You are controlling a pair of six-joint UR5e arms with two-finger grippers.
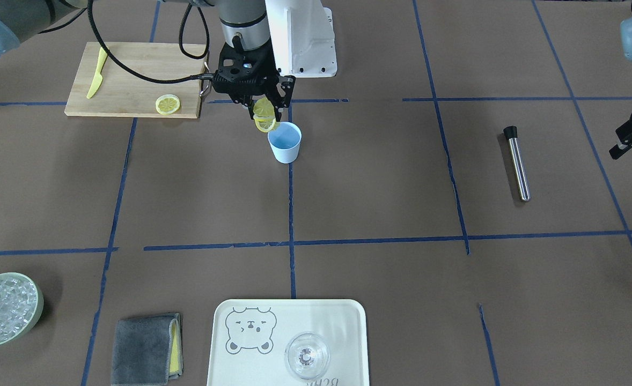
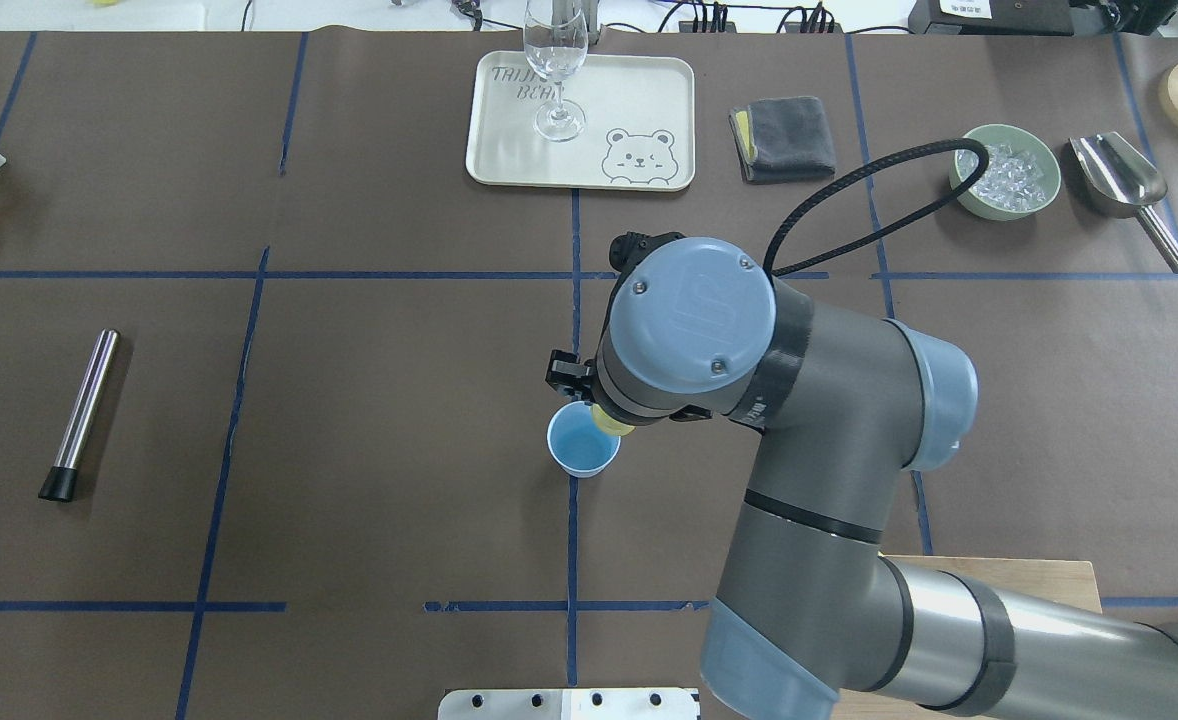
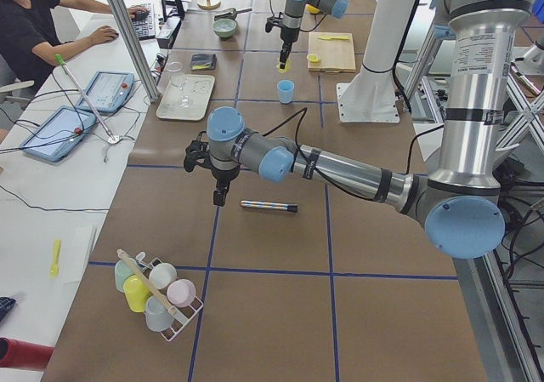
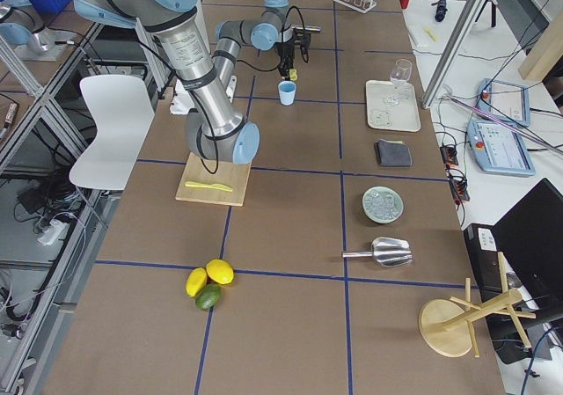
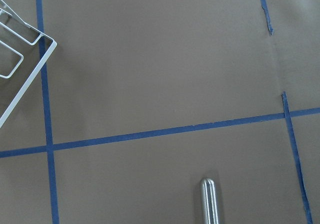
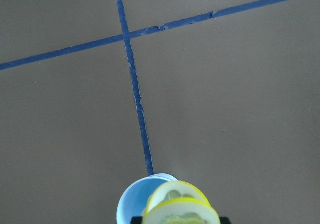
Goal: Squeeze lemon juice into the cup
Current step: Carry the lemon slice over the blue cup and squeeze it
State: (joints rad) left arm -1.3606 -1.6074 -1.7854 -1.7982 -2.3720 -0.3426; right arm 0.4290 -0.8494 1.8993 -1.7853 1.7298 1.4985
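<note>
In right pincer, the lemon

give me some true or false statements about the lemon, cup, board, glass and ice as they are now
1. The right gripper holds a lemon slice at the cup rim. True.
2. The cup lies on its side. False: it stands upright.
3. The cutting board holds only the knife. False: a second lemon slice lies there too.
4. The clear glass stands on the bear tray. True.
5. The bowl of ice sits on the bear tray. False: it rests on the table, apart from it.
</note>
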